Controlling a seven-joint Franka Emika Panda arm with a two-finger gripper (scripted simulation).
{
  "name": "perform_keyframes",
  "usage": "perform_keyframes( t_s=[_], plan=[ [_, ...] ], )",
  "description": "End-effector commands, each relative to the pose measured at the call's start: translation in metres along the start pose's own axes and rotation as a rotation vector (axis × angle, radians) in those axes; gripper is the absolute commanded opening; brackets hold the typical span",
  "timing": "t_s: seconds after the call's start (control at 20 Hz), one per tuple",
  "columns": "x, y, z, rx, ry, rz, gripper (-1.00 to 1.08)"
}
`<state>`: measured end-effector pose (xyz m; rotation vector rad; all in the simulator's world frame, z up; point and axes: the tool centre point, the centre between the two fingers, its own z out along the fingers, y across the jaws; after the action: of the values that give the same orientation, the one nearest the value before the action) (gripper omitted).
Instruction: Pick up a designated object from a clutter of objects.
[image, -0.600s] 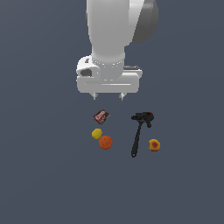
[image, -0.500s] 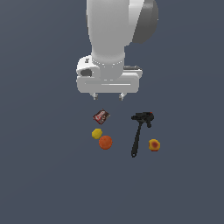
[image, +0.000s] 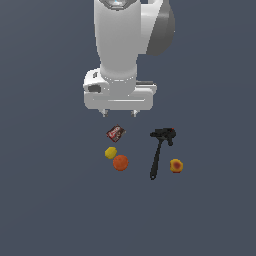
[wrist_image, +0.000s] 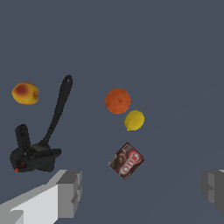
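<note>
Exterior view. White arm hangs above the dark grey counter (image: 45, 200). The end effector (image: 119, 114) is high over the clutter, two short fingertips pointing down, nothing between them. Below it lie the small dark packet with a red label (image: 115, 133), the small all-yellow lemon (image: 111, 153) and the plain orange ball (image: 120, 162), the last two just beside each other. Toward the exterior view's right lies the black spatula (image: 159, 152). Just beyond its handle end sits the designated round yellow-orange fruit with a red blotch (image: 176, 166), apart from the handle.

Step in hand, as I judge it: approach, no descent onto the target yet. The end effector sits roughly over the packet, not the fruit. The next move calls for a shift toward the exterior view's right, past the spatula, then a straight drop with the fingers straddling the fruit and clear of the handle.

Wrist view. Both grey fingers (wrist_image: 68, 192) show at the frame edges, spread wide: open, empty. The blotched fruit (wrist_image: 25, 93) lies far off centre, beyond the spatula (wrist_image: 43, 133). The packet (wrist_image: 127, 160), lemon (wrist_image: 134, 120) and orange ball (wrist_image: 117, 101) lie nearer the middle.

Against the earlier exterior frames: the objects lie unchanged. The arm has shifted a little toward the exterior view's left.
</note>
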<state>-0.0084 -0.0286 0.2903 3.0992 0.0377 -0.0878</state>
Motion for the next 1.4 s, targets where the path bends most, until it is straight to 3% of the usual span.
perform_keyframes(
  t_s=[0.0, 0.3, 0.65, 1.35],
  plan=[
    [0.0, 0.0, 0.0, -0.001, 0.0, -0.001, 1.0],
    [0.01, -0.011, 0.008, -0.003, 0.004, -0.002, 1.0],
    [0.036, -0.047, 0.033, -0.007, 0.015, -0.006, 1.0],
    [0.09, -0.187, 0.136, 0.014, 0.049, -0.016, 1.0]
  ],
)
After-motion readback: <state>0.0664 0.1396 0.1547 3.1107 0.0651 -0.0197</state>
